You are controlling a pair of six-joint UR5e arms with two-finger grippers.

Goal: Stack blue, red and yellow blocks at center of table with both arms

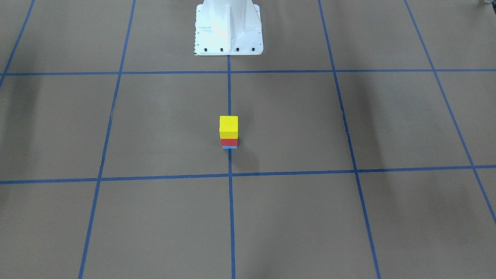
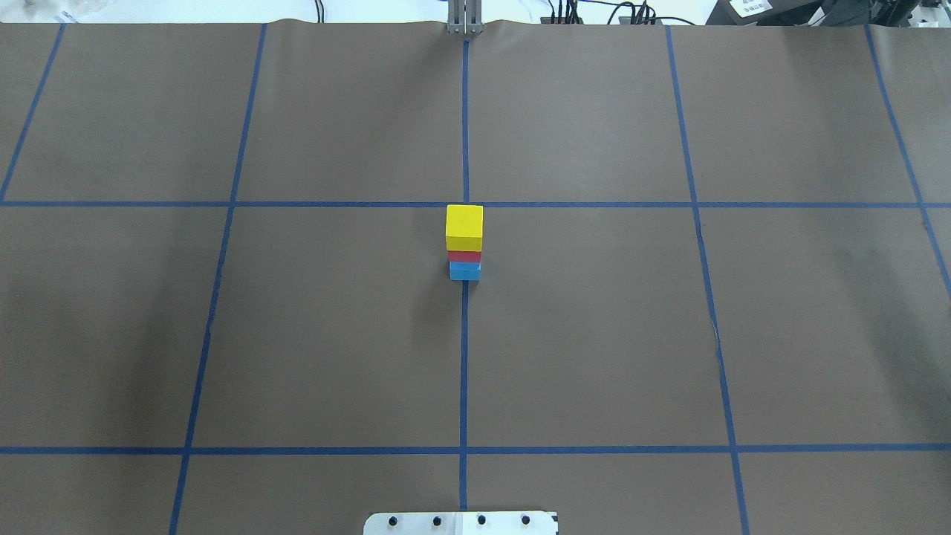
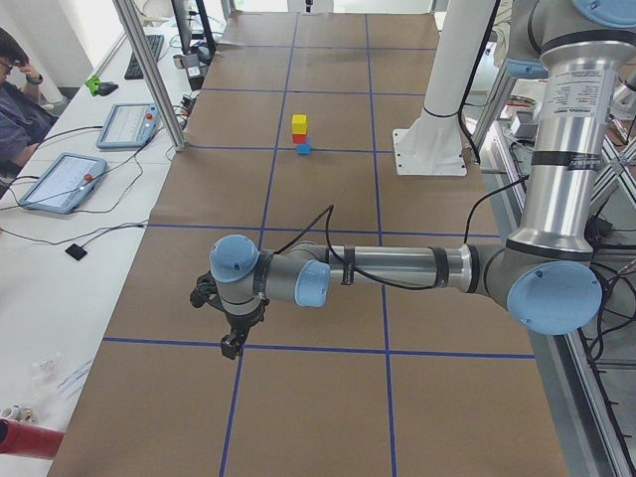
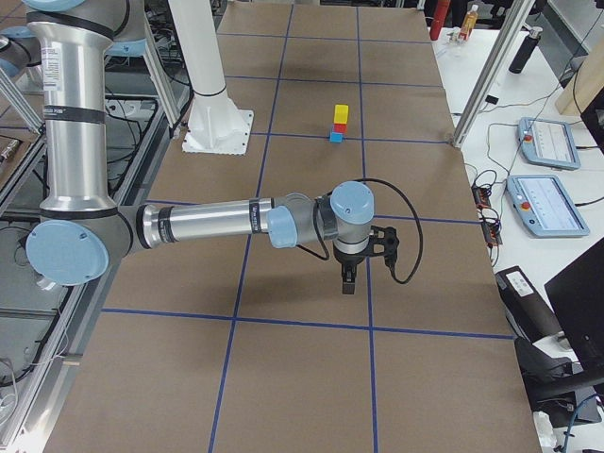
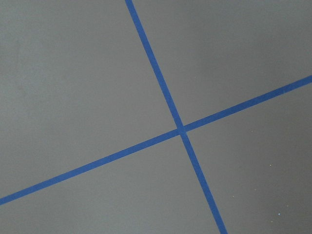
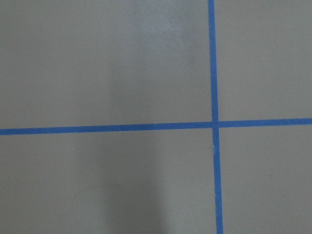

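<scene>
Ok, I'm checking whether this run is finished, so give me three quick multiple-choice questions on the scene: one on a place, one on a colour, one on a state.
1. Where does the stack stand?
A. At a table corner
B. On the middle tape line
C. Against the robot's base

2. Which colour is on top?
A. Blue
B. Red
C. Yellow

3. The stack is:
A. Standing free
B. Held by the left gripper
C. Held by the right gripper

Answers:
1 B: the overhead view shows the line running straight under it.
2 C: the yellow block sits on the red block, with the blue block at the bottom.
3 A: the left gripper and the right gripper hang over bare table far from it.
</scene>
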